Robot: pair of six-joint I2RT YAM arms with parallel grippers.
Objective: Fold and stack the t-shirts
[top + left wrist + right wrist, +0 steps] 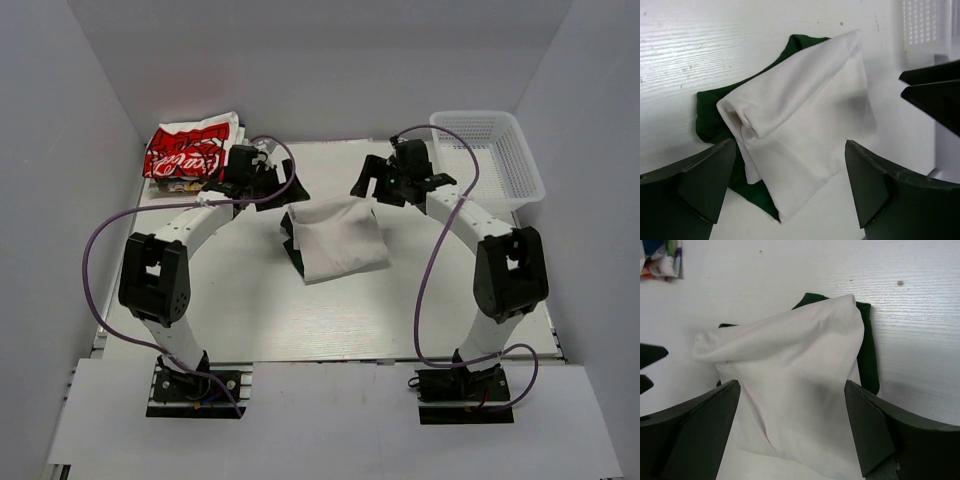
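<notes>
A white tee with dark green sleeves [338,238] lies folded into a small rumpled bundle at the table's middle, print hidden; it also shows in the left wrist view [800,115] and the right wrist view [790,375]. A stack of folded tees [190,150], the top one white with red print, sits at the far left. My left gripper [278,180] is open and empty, hovering just beyond the bundle's far left corner. My right gripper [385,180] is open and empty, hovering beyond its far right corner.
A white plastic mesh basket [487,155] stands at the far right; it also shows in the left wrist view [922,22]. Purple cables loop over both arms. White walls enclose the table on three sides.
</notes>
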